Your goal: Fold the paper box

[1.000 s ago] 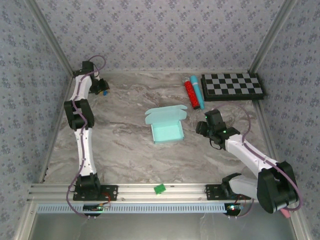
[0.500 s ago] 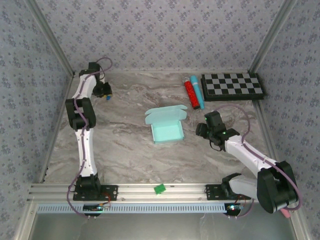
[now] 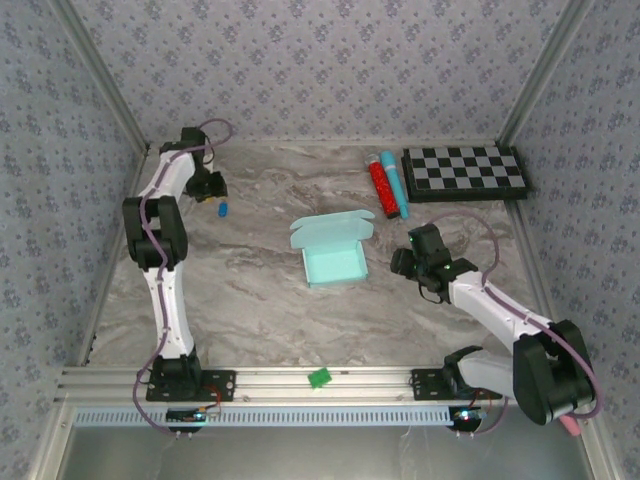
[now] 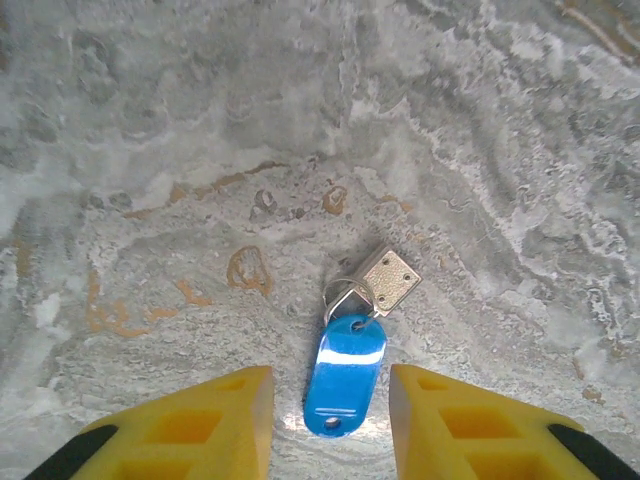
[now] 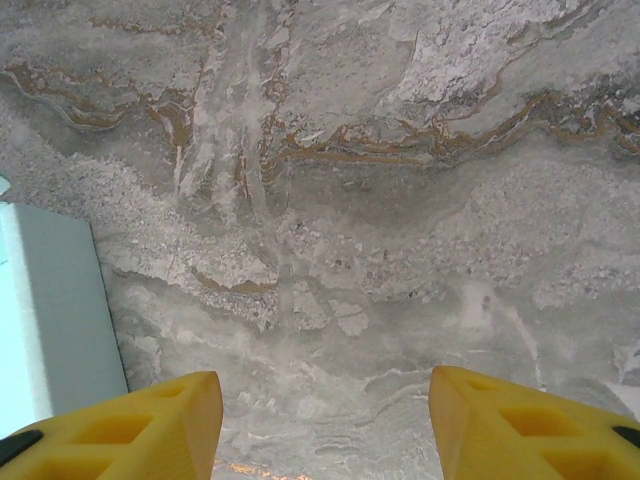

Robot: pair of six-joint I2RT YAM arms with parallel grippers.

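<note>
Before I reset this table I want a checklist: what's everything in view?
paper box: 1, pale aqua, table centre, lid open
tube: 1, red, left of checkerboard
slim tube: 1, blue, beside red tube
checkerboard: 1, black-white, far right
small padlock with tag: 1, silver, blue tag, far left
small piece: 1, green, near rail
table: 1, grey marble
left gripper: 1, yellow fingers, open over padlock
right gripper: 1, yellow fingers, open, right of box
</note>
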